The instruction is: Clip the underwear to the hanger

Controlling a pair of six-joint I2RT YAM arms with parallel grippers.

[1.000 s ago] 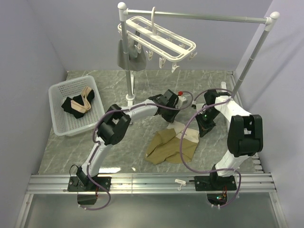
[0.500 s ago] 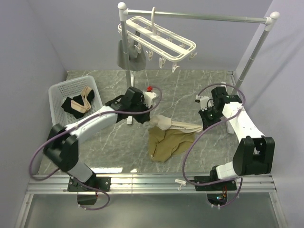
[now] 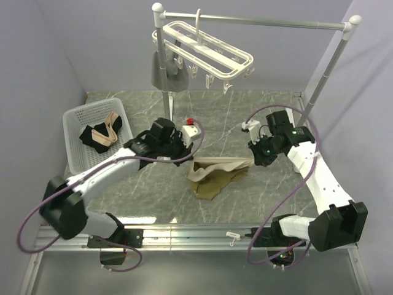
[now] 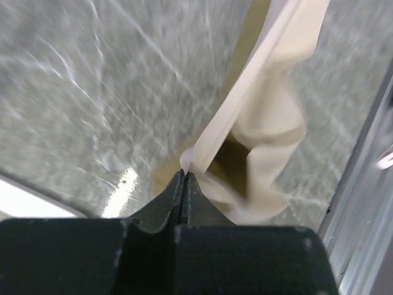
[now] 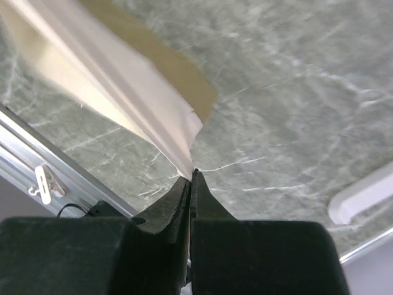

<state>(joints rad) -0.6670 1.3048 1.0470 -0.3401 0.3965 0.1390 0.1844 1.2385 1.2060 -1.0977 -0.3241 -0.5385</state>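
Stretching between left hand (image 4: 184, 177) and right hand (image 5: 192, 177), underwear (image 3: 215, 180) sags.

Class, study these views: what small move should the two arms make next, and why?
Probably lower both arms together toward the table and let go with the left gripper there: the left gripper and right gripper each pinch the underwear by its waistband, stretched between them, low over the table.

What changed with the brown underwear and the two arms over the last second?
The underwear, flat on the table a second ago, is now raised by its pale waistband. The left gripper and right gripper, close together then, drew apart, each pinching one end and stretching it taut; the rest droops to the table. The hanger, the grey garment on it and the basket stayed put.
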